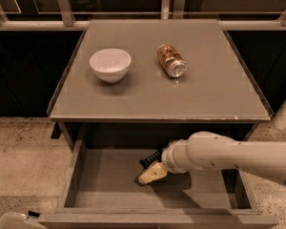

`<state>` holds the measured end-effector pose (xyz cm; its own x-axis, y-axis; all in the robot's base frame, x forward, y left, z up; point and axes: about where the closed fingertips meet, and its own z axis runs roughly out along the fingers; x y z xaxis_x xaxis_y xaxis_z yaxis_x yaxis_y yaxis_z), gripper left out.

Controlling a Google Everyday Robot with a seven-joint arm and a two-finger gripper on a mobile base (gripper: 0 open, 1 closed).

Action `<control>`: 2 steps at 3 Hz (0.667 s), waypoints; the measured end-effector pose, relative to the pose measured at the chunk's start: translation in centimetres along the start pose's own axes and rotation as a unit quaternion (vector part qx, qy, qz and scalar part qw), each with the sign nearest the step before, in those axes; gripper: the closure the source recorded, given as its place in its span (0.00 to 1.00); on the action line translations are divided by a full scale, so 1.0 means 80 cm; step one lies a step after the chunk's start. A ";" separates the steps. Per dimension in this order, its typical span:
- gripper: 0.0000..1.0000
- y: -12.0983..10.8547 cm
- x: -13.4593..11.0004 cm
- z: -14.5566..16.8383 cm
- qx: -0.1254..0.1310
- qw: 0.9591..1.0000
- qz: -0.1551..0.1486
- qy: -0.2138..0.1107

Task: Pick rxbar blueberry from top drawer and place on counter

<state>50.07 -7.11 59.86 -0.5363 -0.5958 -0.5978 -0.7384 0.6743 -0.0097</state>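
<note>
My gripper [148, 171] is inside the open top drawer [100, 180], at the middle of its floor, on the end of the white arm that reaches in from the right. A dark ribbed shape [151, 157] sits right at the gripper's upper side. That is the rxbar blueberry. It lies on the drawer floor, partly covered by the gripper. The counter [214, 89] above the drawer is a flat grey-brown top.
A white bowl [110, 64] stands on the counter at the left. A gold-brown can [171, 60] lies on its side near the counter's middle. A white post [285, 112] stands at the right. A pale object [12, 221] shows at the bottom left corner.
</note>
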 end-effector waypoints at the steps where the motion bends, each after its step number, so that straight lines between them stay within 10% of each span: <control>1: 0.00 0.003 0.011 0.003 -0.006 1.000 0.007 0.001; 2: 0.00 0.015 0.031 0.013 -0.016 1.000 0.021 0.006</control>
<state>48.27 -7.32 57.49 -0.5720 -0.5730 -0.5869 -0.7282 0.6841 0.0417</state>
